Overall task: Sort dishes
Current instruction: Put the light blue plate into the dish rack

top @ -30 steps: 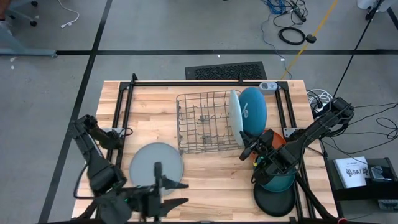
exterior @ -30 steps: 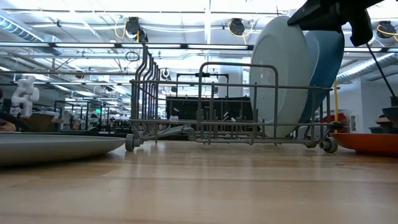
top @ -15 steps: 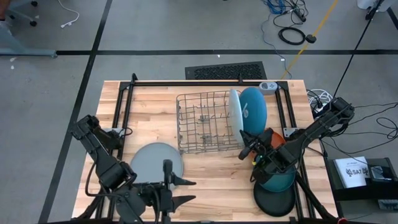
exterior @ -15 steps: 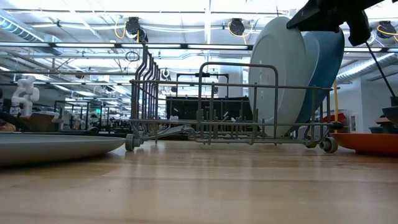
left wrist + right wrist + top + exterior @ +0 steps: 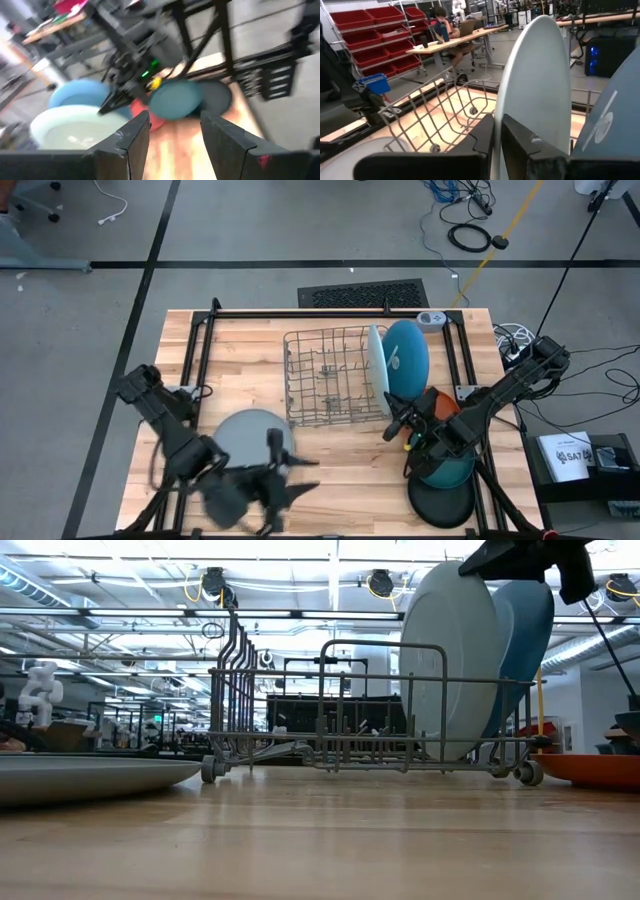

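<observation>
Comparing with a second earlier, we saw the left gripper (image 5: 277, 470) had swung over the grey plate (image 5: 243, 436), fingers (image 5: 134, 135) apart and empty. The right gripper (image 5: 391, 423) held place beside the rack (image 5: 330, 376), fingers together. The pale blue plate (image 5: 378, 360) stood on edge in the rack, faces sideways.

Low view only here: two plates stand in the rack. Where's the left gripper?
Observer: The left gripper hangs open and empty over the grey plate's front edge.
Operator: Any plates I can't see?
Observer: A teal plate and a black plate lie near the table's front right corner.
Operator: And the right gripper?
Observer: The right gripper is closed at the pale blue plate's rim; a pinch can't be confirmed.
</observation>
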Tool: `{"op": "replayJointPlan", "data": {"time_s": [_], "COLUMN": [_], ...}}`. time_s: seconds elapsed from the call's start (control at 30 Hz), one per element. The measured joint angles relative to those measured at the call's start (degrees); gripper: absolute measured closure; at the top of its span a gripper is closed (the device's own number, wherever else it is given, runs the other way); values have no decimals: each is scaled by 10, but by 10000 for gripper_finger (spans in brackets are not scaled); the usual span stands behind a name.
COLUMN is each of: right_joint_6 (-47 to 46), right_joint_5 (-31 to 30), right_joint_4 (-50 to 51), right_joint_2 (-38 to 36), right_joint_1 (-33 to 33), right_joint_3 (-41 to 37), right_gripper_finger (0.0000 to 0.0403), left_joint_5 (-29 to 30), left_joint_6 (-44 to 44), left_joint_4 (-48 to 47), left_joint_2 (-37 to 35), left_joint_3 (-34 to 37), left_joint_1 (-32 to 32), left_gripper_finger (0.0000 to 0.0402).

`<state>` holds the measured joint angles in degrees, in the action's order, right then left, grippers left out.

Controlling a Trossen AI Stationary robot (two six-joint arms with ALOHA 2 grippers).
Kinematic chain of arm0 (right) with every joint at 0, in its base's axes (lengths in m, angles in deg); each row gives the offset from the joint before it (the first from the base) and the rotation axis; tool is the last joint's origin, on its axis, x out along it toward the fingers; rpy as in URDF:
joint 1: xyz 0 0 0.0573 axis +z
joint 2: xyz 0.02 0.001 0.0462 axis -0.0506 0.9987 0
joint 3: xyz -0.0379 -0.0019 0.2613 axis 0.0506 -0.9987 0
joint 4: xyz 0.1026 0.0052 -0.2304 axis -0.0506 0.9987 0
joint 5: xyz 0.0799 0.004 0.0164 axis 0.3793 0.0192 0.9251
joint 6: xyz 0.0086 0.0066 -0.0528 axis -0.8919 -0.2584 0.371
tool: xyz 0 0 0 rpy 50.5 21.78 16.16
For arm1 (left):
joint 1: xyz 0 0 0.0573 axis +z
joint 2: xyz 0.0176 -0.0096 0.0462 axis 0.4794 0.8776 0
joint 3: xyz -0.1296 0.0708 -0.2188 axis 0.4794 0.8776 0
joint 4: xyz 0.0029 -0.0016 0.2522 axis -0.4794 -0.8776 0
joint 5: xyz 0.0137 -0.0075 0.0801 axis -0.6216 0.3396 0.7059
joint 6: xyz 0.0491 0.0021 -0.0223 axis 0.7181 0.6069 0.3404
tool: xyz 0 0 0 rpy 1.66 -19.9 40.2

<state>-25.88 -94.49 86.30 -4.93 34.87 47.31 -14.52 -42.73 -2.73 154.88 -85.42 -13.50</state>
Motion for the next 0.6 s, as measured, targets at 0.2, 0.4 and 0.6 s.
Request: {"op": "replayJointPlan", "data": {"time_s": [0.2,0.4,0.6], "right_joint_6": [5,7,29], "right_joint_5": [0,0,16], "right_joint_4": [0,0,0], "right_joint_2": [-1,-1,-1], "right_joint_1": [-7,-7,-7], "right_joint_3": [0,0,0], "right_gripper_finger": [378,378,378], "left_joint_5": [-57,-94,-140], "left_joint_6": [1,42,81], "left_joint_4": [-35,-10,40], "left_joint_2": [35,81,116], "left_joint_3": [0,1,1], "left_joint_1": [85,205,298], "left_gripper_finger": [224,224,224]}}
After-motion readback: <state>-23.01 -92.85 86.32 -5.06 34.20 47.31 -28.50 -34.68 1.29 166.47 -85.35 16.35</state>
